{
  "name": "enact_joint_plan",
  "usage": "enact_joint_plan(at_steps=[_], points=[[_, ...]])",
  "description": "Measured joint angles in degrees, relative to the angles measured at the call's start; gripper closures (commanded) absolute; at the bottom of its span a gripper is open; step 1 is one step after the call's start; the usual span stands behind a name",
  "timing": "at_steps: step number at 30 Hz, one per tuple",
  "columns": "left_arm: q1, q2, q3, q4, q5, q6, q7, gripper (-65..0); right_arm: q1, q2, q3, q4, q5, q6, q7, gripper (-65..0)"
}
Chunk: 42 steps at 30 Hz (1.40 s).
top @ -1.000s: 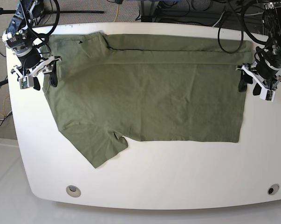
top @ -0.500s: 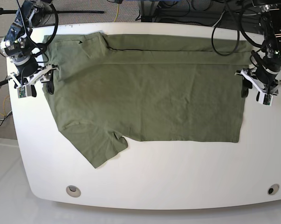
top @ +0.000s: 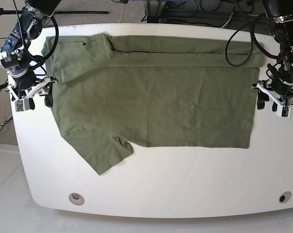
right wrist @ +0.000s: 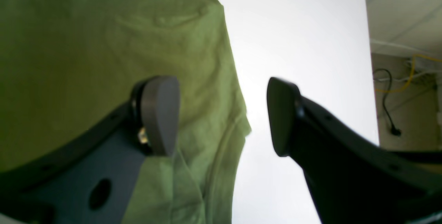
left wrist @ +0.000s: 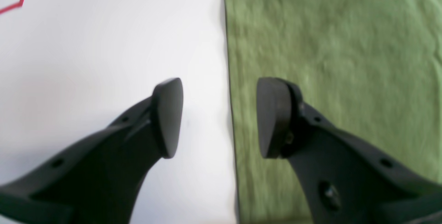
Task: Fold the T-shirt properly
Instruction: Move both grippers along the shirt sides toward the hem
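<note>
**Olive T-shirt flat on the surface, both grippers open at its ends**

The T-shirt (top: pixel 156 102) lies spread across the white surface (top: pixel 185 179), its far long edge turned over toward the middle in a narrow band. One short sleeve sticks out at the near left corner of the base view, and the straight hem runs down the base view's right side.

The left gripper (top: pixel 275 103) hangs at the hem side, on the base view's right. Its jaws stand well apart and hold nothing. In the left wrist view this gripper (left wrist: pixel 219 117) straddles the cloth's edge: one fingertip (left wrist: pixel 168 117) is over bare surface, the other over green fabric (left wrist: pixel 331 54). Neither touches down.

The right gripper (top: pixel 33 96) sits at the opposite end, on the base view's left, beside the sleeve and shoulder area. Its jaws are likewise wide and empty. In the right wrist view the gripper (right wrist: pixel 222 117) has one fingertip (right wrist: pixel 160 113) above the shirt (right wrist: pixel 86 54) and the other above bare surface, with the shoulder edge between them
</note>
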Motion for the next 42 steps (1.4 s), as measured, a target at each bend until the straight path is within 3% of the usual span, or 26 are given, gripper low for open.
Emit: enact_joint_plan(at_steps=[10,25,42], points=[[-7.04,-0.42,1.92,-6.78,-0.48,-0.28,-0.39,-32.4,4.85,-0.02,-1.05,-4.83,-0.68,0.02,0.04,-38.7],[-19.45,-1.51,7.45,-21.64,-0.48,0.13,-2.71,-33.1,16.39,1.27,-5.46,-21.44,-1.40,-0.22,0.55,-38.6],[-26.49,-1.14,13.18,-34.56,-0.42,0.11,-6.23,-34.4,25.42,2.38,-6.23,-34.47,-2.67,0.00,3.26,-38.5]])
